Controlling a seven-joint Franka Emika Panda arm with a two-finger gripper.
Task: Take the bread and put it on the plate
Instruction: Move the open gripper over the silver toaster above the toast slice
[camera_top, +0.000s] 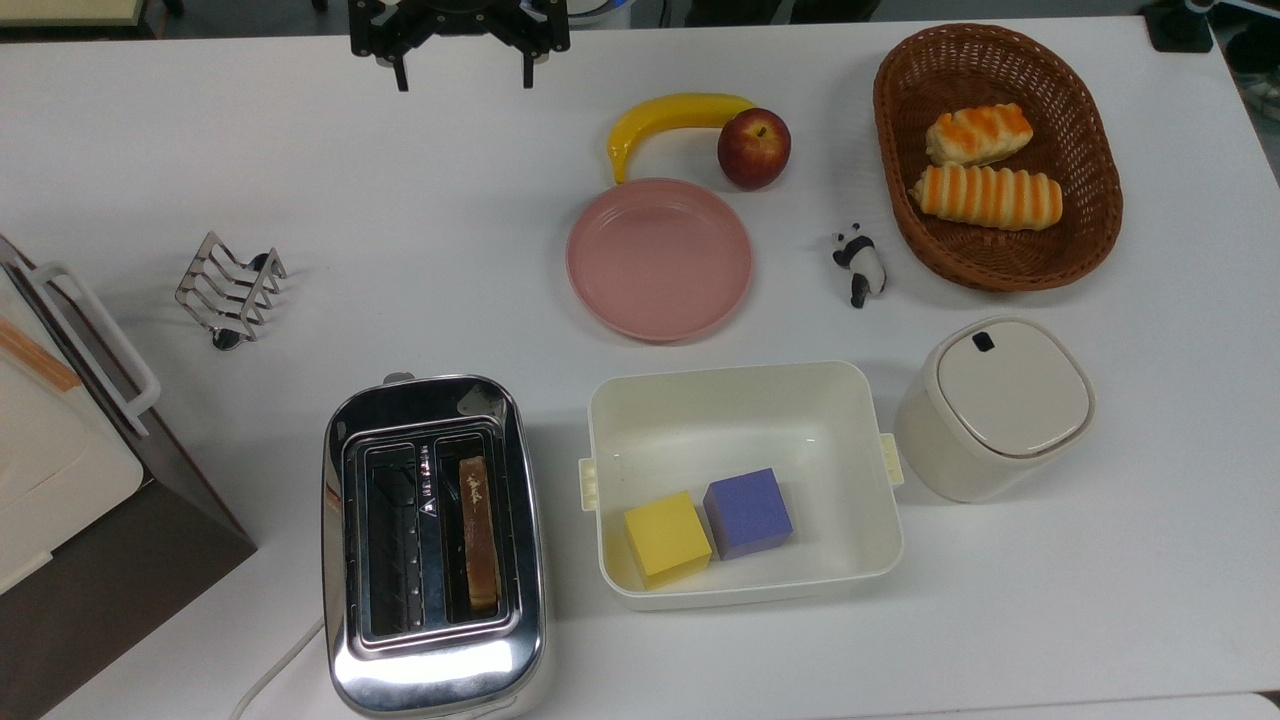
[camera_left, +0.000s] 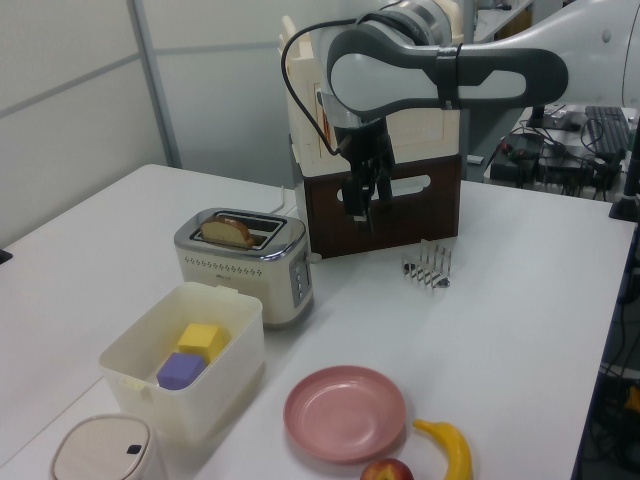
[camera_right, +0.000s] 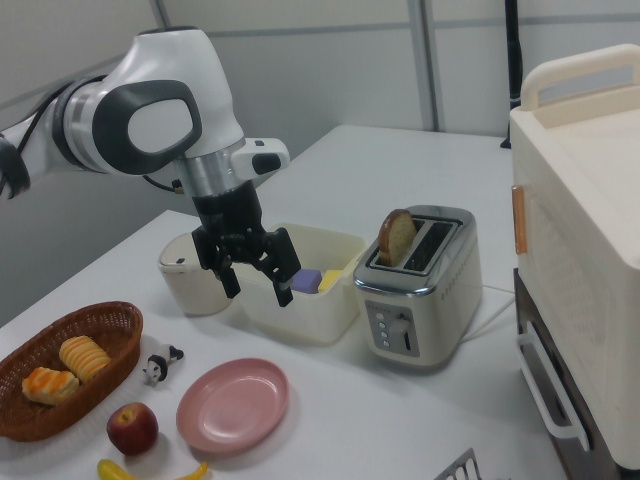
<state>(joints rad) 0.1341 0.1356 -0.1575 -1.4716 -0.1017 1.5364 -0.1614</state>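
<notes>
Top view: bread (camera_top: 479, 534) stands on edge in the toaster (camera_top: 434, 545), in the slot on the top view's right. Pink plate (camera_top: 659, 258) bare on the white worktop (camera_top: 420, 240), beyond the cream tub (camera_top: 742, 481). End effector (camera_top: 463, 68) at top edge, fingers spread, holding nothing.

Left view: bread (camera_left: 228, 232) pokes out of toaster (camera_left: 243, 263); end effector (camera_left: 365, 212) hangs above worktop.

Right view: end effector (camera_right: 258, 285) released, well away from tub (camera_right: 300, 281); plate (camera_right: 234, 405) near apple (camera_right: 132, 427).
</notes>
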